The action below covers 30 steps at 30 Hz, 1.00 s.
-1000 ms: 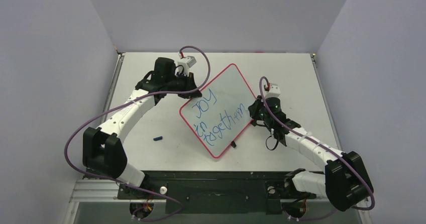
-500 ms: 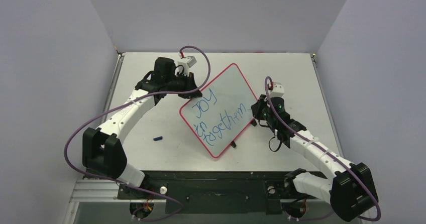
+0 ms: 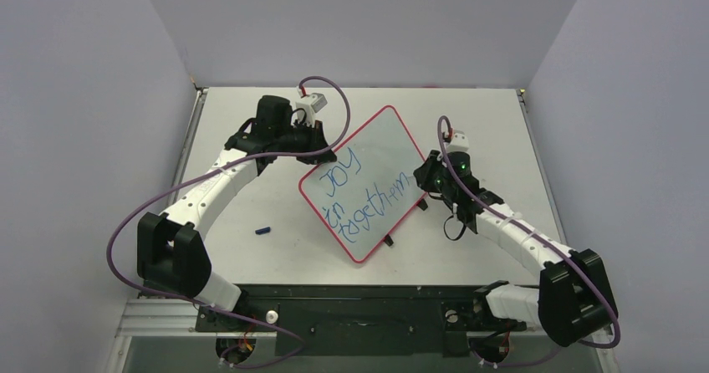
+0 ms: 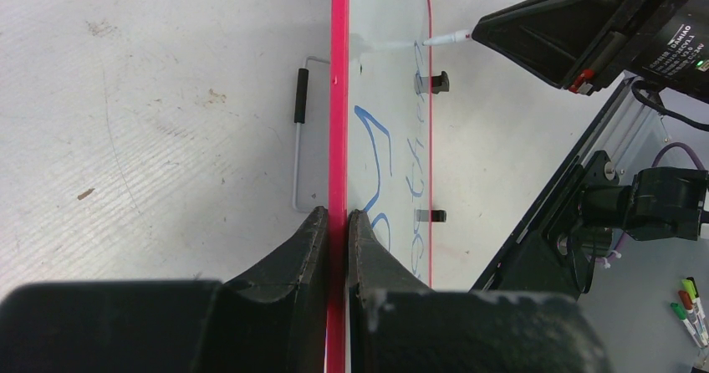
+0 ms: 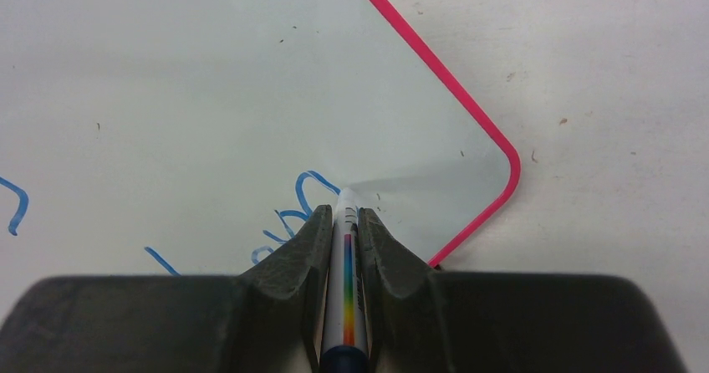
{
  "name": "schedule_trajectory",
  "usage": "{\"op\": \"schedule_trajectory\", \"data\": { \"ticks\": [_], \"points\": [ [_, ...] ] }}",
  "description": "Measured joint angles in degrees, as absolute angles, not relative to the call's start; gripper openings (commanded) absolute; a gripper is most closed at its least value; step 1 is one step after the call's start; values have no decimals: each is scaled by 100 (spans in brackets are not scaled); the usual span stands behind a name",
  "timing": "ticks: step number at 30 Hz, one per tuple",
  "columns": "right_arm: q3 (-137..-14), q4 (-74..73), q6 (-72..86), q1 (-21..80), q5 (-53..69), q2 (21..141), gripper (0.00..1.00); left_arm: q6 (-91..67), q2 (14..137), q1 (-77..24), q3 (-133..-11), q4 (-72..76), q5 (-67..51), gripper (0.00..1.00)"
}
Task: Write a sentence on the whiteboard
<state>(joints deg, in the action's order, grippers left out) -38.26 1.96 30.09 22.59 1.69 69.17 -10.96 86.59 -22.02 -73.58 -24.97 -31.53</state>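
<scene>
The whiteboard (image 3: 372, 143), white with a red-pink frame, is propped up at a slant in the middle of the table. Blue writing on it reads "JOY in togeth..." (image 3: 359, 197). My left gripper (image 3: 322, 150) is shut on the board's upper-left edge; in the left wrist view its fingers (image 4: 338, 216) pinch the pink frame (image 4: 339, 97). My right gripper (image 5: 345, 212) is shut on a white marker (image 5: 345, 260) with a rainbow stripe. The marker's tip touches the whiteboard (image 5: 209, 72) at the end of the writing, near its rounded corner. In the top view my right gripper (image 3: 425, 180) is at the board's right edge.
A small blue marker cap (image 3: 263, 231) lies on the table left of the board. A black foot (image 3: 389, 241) sticks out at the board's lower edge. A wire stand (image 4: 299, 130) shows behind the board. Grey walls enclose the table.
My right wrist drew slightly away from the board's right edge and came back to it, its elbow swinging out and in. The left arm and the board stayed still.
</scene>
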Motion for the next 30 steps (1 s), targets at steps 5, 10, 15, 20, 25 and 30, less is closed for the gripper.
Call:
{"op": "schedule_trajectory", "data": {
  "ticks": [5,10,15,20,25,30],
  "points": [
    [-3826,360,3079,2246,285,7085,0,-1096,8659,-2202,-7358,-2499,-3148,0],
    [-3826,440,3094,2200,336,7122,0,-1098,8659,-2202,-7352,-2502,-3146,0],
    [-3826,532,3096,2084,355,7190,0,-1103,8659,-2202,-7352,-2504,-3138,0],
    [-3826,552,3096,1979,408,7207,0,-1098,8659,-2202,-7352,-2497,-3151,0],
    [-3931,552,3096,1955,456,7310,0,-1105,8659,-2202,-7352,-2504,-3146,0],
    [-4029,554,3096,1955,493,7365,0,-1105,8659,-2202,-7352,-2504,-3146,0]
  ]
}}
